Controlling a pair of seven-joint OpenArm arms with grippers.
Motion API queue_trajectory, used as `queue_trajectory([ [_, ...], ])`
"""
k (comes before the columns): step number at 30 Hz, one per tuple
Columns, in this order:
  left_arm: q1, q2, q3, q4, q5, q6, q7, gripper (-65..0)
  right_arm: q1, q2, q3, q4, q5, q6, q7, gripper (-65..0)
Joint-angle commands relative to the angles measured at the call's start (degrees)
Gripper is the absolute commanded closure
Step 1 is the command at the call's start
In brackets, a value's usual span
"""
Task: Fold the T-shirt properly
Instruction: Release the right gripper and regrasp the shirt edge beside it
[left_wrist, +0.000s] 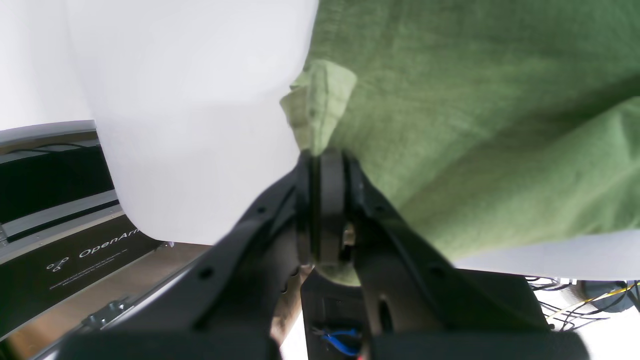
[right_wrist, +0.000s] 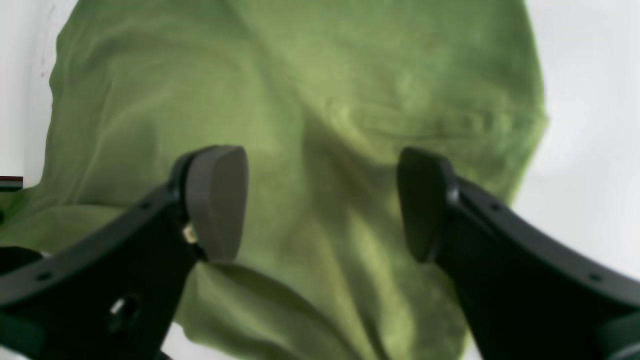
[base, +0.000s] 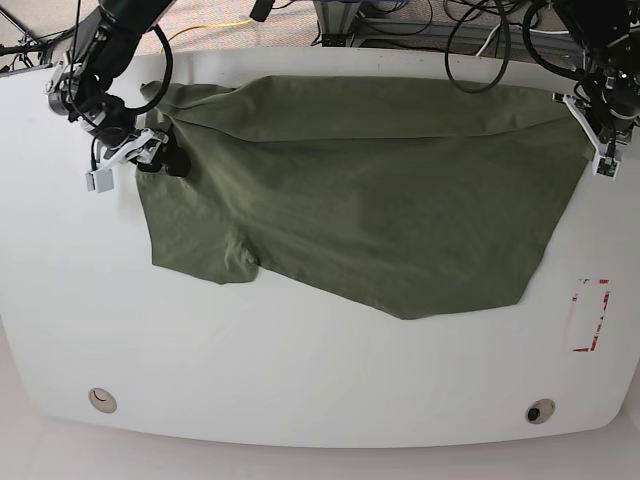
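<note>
The olive-green T-shirt (base: 370, 200) lies spread and wrinkled across the white table, its upper edge folded over along the back. In the base view my left gripper (base: 583, 105) is at the shirt's far right corner. The left wrist view shows that gripper (left_wrist: 325, 160) shut on a pinched fold of the green cloth (left_wrist: 475, 125), which bunches up past the fingertips. At the shirt's left end, my right gripper (base: 170, 155) is just over the cloth. In the right wrist view it (right_wrist: 320, 200) stands open, with the T-shirt (right_wrist: 325, 100) below and nothing between its pads.
The white table (base: 300, 370) has a red-outlined rectangle (base: 588, 315) near its right edge and two small round holes (base: 101, 400) (base: 540, 411) along the front. Cables (base: 400, 20) lie behind the table. A black OpenArm base plate (left_wrist: 75, 260) shows past the table edge.
</note>
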Motion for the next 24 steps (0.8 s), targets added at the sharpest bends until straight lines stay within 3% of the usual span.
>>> queue_trajectory([
  [1, -0.27, -0.92, -0.12, 0.94, 0.01, 0.12, -0.64, 0.0, 0.59, 0.95, 0.3, 1.04, -0.2, 0.12, 1.56, -43.8],
  [15, 0.17, -0.92, -0.65, 0.94, 0.01, 0.12, -0.64, 0.0, -1.78, 3.77, 4.43, 2.54, -0.9, 0.12, 1.38, -43.8],
  [24, 1.58, -0.84, -0.65, 0.94, -0.07, 0.12, -0.64, 0.0, -1.96, 3.59, 4.08, -5.02, -5.03, 0.12, 3.76, -43.8],
])
